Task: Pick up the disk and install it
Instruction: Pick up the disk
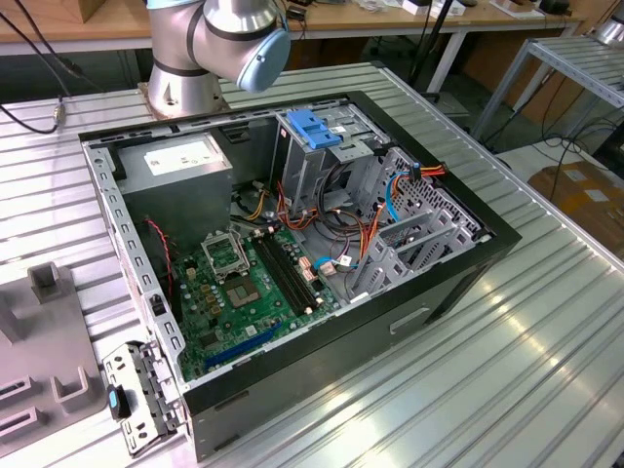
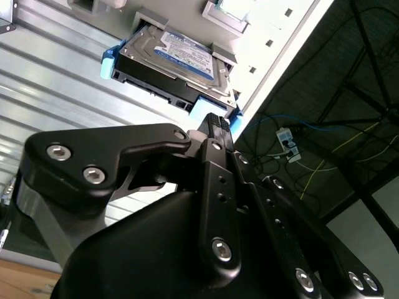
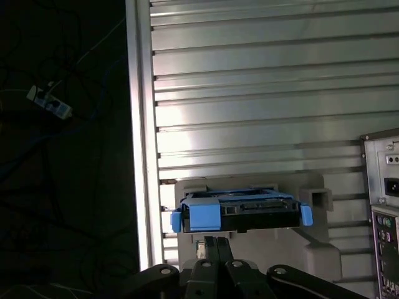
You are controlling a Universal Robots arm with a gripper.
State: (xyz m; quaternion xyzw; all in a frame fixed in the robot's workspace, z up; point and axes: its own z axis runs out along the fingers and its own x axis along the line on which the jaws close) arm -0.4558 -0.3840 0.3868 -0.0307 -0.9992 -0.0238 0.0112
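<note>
The disk (image 2: 181,53) is a silver-grey drive with a white and blue label, held in blue carrier rails. It stands upright in a light grey holder (image 3: 315,246) on the ribbed metal table, close to the table's edge. In the first wrist view the disk (image 3: 249,208) shows end-on, with a blue tab at each side. My gripper (image 3: 216,240) hangs just short of that end, with the fingers drawn together and nothing between them. In the second wrist view the gripper (image 2: 217,121) has its tip close to the disk's blue rail, and I cannot tell whether it touches.
The open computer case (image 1: 468,263) lies on the table with its motherboard, cables and metal drive cage (image 1: 327,161) exposed, and a blue latch (image 1: 314,132) sits atop the cage. The arm's base (image 1: 185,78) stands behind the case. A grey fixture (image 1: 49,331) sits at the exterior view's left.
</note>
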